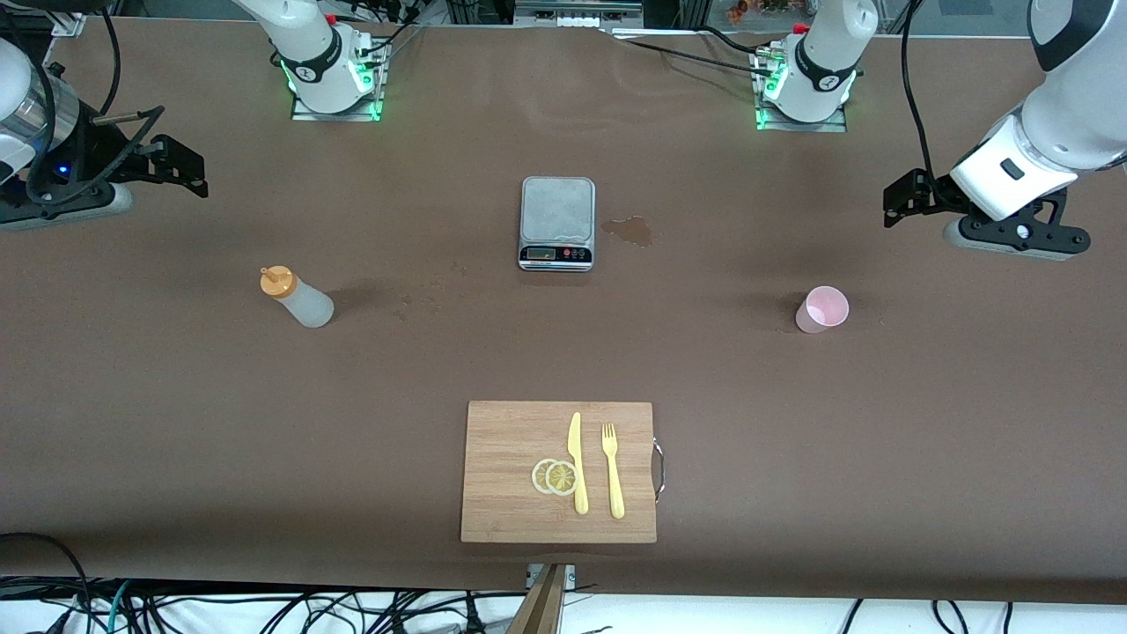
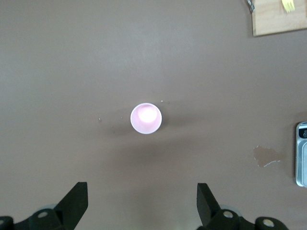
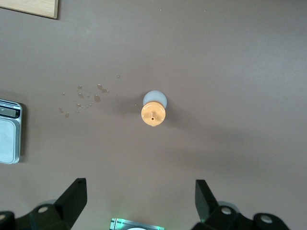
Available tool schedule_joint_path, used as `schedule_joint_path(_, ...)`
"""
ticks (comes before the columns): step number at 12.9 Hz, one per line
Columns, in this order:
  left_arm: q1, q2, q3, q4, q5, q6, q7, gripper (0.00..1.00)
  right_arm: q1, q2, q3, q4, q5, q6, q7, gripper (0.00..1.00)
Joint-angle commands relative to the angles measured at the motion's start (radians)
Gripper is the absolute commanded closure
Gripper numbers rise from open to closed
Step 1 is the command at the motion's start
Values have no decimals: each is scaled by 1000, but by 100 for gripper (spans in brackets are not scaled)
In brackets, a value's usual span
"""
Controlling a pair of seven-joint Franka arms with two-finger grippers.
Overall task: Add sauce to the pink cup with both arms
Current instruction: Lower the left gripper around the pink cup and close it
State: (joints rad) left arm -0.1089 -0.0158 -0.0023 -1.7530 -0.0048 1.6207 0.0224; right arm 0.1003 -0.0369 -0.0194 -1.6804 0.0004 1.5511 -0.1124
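The sauce bottle (image 1: 295, 298), whitish with an orange nozzle cap, stands upright on the brown table toward the right arm's end. The right wrist view looks down on its cap (image 3: 153, 114). My right gripper (image 1: 183, 169) hangs high over that end of the table, open and empty; its fingers spread wide in the right wrist view (image 3: 141, 199). The pink cup (image 1: 822, 310) stands upright and empty toward the left arm's end, and shows in the left wrist view (image 2: 146, 119). My left gripper (image 1: 900, 204) hangs high over that end, open and empty, with its fingers spread in the left wrist view (image 2: 142, 201).
A grey kitchen scale (image 1: 556, 223) sits mid-table near the arm bases, with a sauce stain (image 1: 629, 231) beside it. Small droplets (image 1: 423, 304) lie between bottle and scale. A wooden cutting board (image 1: 511, 449) near the front camera holds a yellow knife (image 1: 577, 462), a fork (image 1: 612, 471) and lemon slices (image 1: 555, 476).
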Motion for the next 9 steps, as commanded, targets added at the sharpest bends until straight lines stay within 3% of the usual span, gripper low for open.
schedule_joint_path(1,-11,86,-10,-6,12,-10,2,0,-1,-9,-1,-5,18,-8,-18,0)
schedule_joint_path(3,-11,150,-10,-37,41,104,17,0,1,-9,-1,-5,27,-11,-76,0)
schedule_joint_path(6,2,218,-11,-187,74,368,158,0,-1,5,1,-5,32,-8,-95,0)
schedule_joint_path(9,44,325,-8,-181,80,494,310,0,-1,12,-1,-5,32,1,-130,0)
